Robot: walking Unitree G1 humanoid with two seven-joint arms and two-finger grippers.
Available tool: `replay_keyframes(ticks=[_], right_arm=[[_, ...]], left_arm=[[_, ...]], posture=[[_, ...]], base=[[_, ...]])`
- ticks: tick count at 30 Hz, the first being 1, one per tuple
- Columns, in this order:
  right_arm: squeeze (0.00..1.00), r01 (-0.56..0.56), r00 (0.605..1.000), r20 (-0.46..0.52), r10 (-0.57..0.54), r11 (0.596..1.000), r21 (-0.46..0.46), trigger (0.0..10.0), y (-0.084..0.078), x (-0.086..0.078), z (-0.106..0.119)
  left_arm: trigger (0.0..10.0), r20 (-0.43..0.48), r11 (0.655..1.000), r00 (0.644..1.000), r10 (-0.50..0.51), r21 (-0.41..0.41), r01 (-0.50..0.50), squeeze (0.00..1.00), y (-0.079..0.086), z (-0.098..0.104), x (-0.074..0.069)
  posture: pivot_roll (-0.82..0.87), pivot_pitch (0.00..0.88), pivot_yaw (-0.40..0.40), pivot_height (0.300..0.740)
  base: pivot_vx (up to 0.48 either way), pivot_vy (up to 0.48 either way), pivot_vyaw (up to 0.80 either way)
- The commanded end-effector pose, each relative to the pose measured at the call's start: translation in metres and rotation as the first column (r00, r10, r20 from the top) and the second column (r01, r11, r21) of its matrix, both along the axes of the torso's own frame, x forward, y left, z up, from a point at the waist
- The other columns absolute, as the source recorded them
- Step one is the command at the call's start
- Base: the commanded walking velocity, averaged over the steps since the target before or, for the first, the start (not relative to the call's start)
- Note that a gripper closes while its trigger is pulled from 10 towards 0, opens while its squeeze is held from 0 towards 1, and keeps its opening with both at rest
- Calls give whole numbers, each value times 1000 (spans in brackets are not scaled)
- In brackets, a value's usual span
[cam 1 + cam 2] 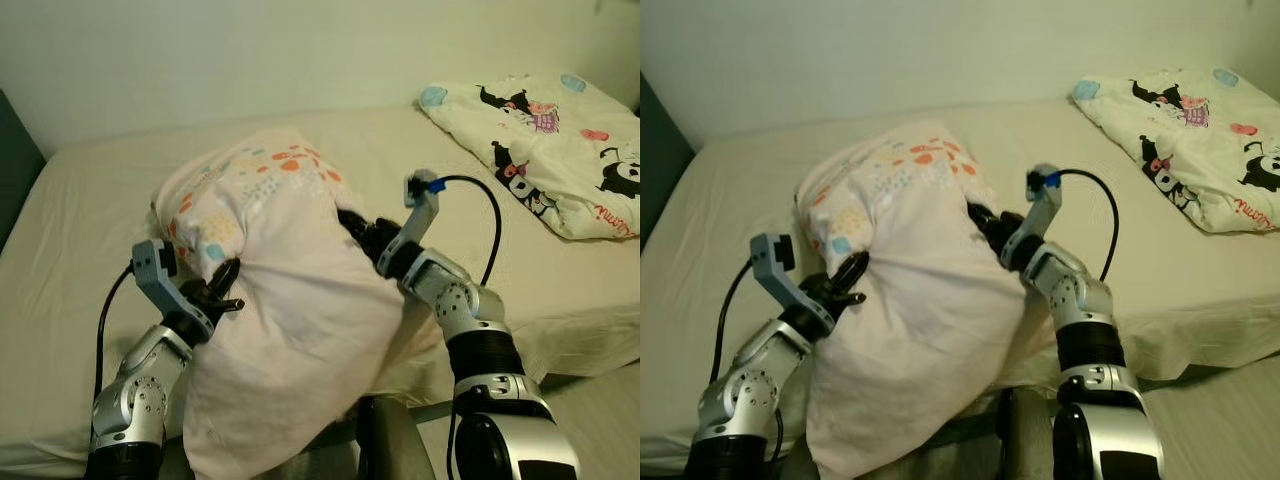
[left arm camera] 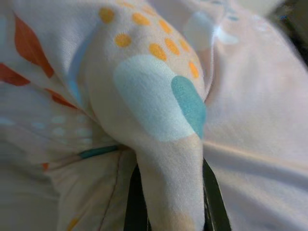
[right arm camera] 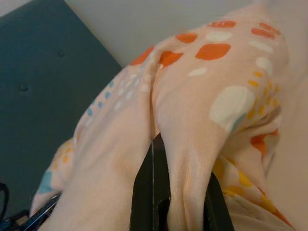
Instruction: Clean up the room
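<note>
The pale pink pillow with orange, blue and white spots hangs between my two arms at the near edge of the bed, its upper end raised above the mattress and its lower end drooping past the edge. My left gripper is clenched on a fold of the pillow's left side; in the left wrist view the cloth is pinched between my black fingers. My right gripper grasps the pillow's right side, a ridge of fabric squeezed between its fingers. The bed carries a plain cream sheet. A folded white quilt with cartoon prints lies on its far right corner, well apart from the pillow. A dark teal headboard stands at the bed's left, against a pale wall.
</note>
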State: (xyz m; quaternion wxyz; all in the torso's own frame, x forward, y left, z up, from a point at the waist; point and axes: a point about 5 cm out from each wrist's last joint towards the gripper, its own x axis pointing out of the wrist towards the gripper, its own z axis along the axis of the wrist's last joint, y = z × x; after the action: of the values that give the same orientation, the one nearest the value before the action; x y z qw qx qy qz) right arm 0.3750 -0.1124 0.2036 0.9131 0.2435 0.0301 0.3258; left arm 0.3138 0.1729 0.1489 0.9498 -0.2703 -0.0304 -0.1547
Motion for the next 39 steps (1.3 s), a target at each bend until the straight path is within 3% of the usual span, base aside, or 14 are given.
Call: replay_keyframes(ticks=[1,4,5,6,10,14,18,24,28,32,33,34,35,39], right_arm=[[0,-38,997,68,38,999,-6,0,11,-4,14],[0,13,992,127,-3,997,-79,0,9,-4,20],[0,122,973,218,-79,973,-194,8078,5,-4,23],[0,189,958,257,-123,950,-249,10000,2,-4,21],[0,326,925,296,-237,896,-302,10000,-9,-3,14],[0,434,886,320,-335,842,-321,10000,-23,-6,5],[0,470,875,309,-373,806,-359,10000,-29,-13,-9],[0,510,857,279,-433,794,-331,10000,-37,-15,-19],[0,522,843,299,-447,814,-255,10000,-36,-15,-10],[0,521,837,310,-451,830,-198,10000,-34,-15,-1],[0,510,839,318,-442,842,-175,4196,-32,-16,3],[0,503,840,326,-434,848,-169,1059,-30,-15,6],[0,494,842,332,-425,855,-156,0,-28,-15,9],[0,485,838,348,-421,866,-123,0,-24,-15,17]], left_arm=[[10000,55,999,998,21,47,-24,0,-1,19,4],[10000,31,986,999,37,159,-42,0,0,21,7],[10000,50,933,994,94,344,-105,0,4,24,9],[10000,91,918,990,112,372,-138,0,5,28,9],[10000,127,890,969,212,385,-245,0,15,31,12],[10000,211,827,897,388,349,-440,0,29,37,14],[10000,254,794,877,408,377,-478,0,26,40,13],[10000,228,799,924,306,467,-379,0,15,33,11],[10000,230,836,955,185,475,-276,0,3,24,5],[10000,231,859,960,161,445,-251,0,-2,24,3],[10000,230,874,962,148,424,-236,0,-4,25,3],[4902,229,886,965,130,409,-217,0,-7,26,3],[0,237,895,965,108,400,-199,0,-9,28,2],[0,249,900,964,94,393,-189,0,-11,30,2]], posture=[[-45,65,-47,556],[-47,50,-48,556],[-48,45,-45,556],[-48,43,-42,556],[-48,38,-41,556],[-50,32,-35,556],[-52,29,-31,556],[-53,35,-32,556],[-55,36,-31,556],[-58,37,-30,556],[-58,36,-30,556],[-58,33,-30,556],[-57,31,-31,556],[-58,25,-30,556]], base=[[0,0,0],[0,0,0],[0,0,0],[0,0,0],[0,0,0],[0,0,0],[0,0,0],[0,0,0],[0,0,0],[0,0,0],[0,0,0],[0,0,0],[0,0,0],[0,0,0]])
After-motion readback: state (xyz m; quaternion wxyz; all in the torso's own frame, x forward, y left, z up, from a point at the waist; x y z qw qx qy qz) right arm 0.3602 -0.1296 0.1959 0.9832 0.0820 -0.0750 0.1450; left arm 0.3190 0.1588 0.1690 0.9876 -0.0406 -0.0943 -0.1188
